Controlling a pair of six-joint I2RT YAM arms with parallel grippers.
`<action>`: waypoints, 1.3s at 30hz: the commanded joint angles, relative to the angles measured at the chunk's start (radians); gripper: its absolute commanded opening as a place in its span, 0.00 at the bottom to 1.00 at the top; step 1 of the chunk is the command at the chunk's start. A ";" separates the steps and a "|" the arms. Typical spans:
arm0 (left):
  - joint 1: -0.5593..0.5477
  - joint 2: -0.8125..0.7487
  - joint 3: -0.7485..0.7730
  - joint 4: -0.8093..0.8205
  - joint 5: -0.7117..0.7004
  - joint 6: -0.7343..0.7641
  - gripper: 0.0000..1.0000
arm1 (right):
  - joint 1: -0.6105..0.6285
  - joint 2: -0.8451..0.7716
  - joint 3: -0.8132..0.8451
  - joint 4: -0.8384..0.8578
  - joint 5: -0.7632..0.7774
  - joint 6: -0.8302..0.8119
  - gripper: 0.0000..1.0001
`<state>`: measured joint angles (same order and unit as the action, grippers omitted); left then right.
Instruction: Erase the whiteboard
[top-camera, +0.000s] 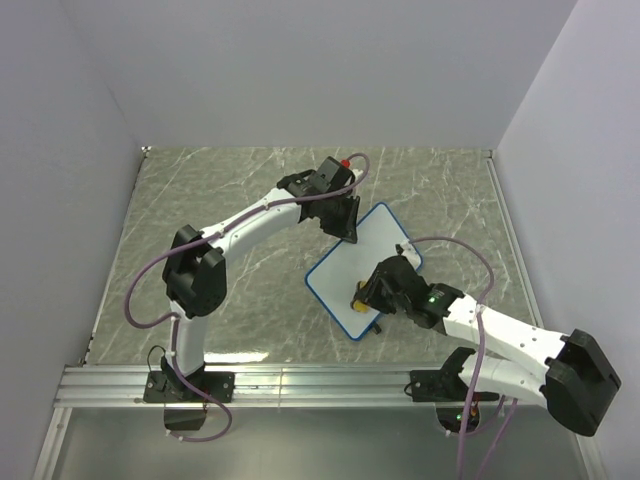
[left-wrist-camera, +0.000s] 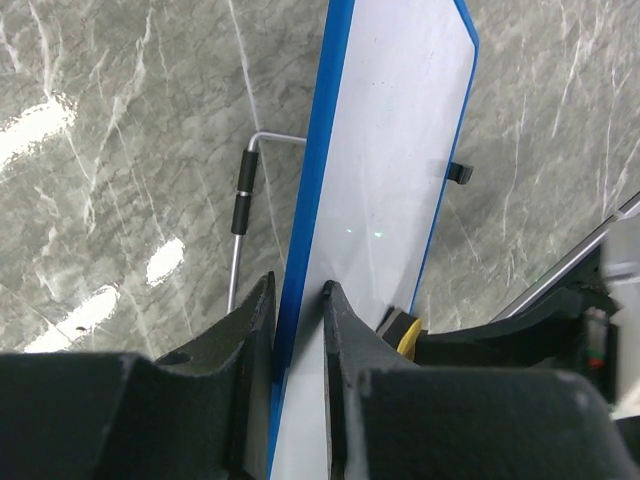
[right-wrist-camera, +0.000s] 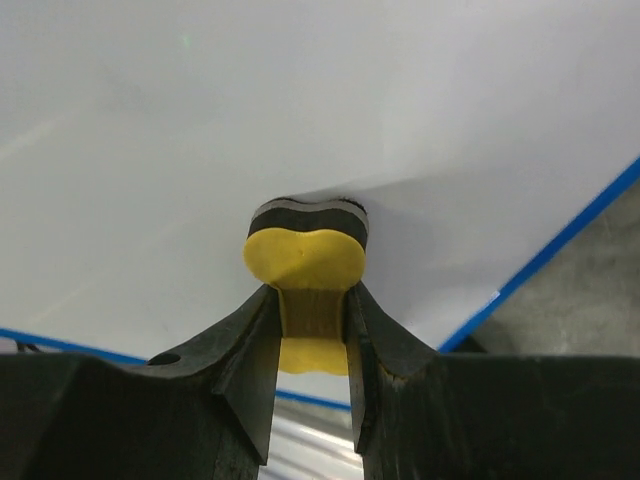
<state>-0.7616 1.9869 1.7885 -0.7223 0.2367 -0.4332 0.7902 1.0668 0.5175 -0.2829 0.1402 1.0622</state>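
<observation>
The whiteboard (top-camera: 365, 262) lies tilted on the marble table, white with a thin blue frame; I see no marks on it. My left gripper (top-camera: 343, 222) is shut on its far edge; in the left wrist view (left-wrist-camera: 298, 300) the blue frame (left-wrist-camera: 305, 190) runs between the two fingers. My right gripper (top-camera: 362, 293) is shut on the small yellow eraser (top-camera: 357, 300), pressing it on the board's near part. In the right wrist view the eraser (right-wrist-camera: 305, 258) sits between the fingers (right-wrist-camera: 312, 320), its dark felt against the white surface (right-wrist-camera: 200, 140).
A thin metal rod with a black sleeve (left-wrist-camera: 242, 200) lies on the table beside the board. A small black clip (left-wrist-camera: 457, 172) sticks out at the board's other edge. An aluminium rail (top-camera: 300, 385) runs along the near table edge. White walls enclose the table.
</observation>
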 joint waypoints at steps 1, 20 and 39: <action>-0.045 0.020 0.045 -0.135 0.013 -0.024 0.00 | 0.041 0.118 -0.088 -0.277 -0.160 -0.059 0.00; -0.042 -0.011 0.051 -0.137 -0.026 -0.050 0.50 | -0.134 -0.062 0.387 -0.746 0.369 0.085 0.99; -0.004 -0.115 0.210 -0.216 -0.088 -0.067 0.84 | -0.220 -0.251 0.308 -0.461 0.210 -0.088 1.00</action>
<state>-0.7918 1.9579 1.9480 -0.9257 0.1699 -0.4915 0.5751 0.8940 0.8356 -0.9028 0.3920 1.0523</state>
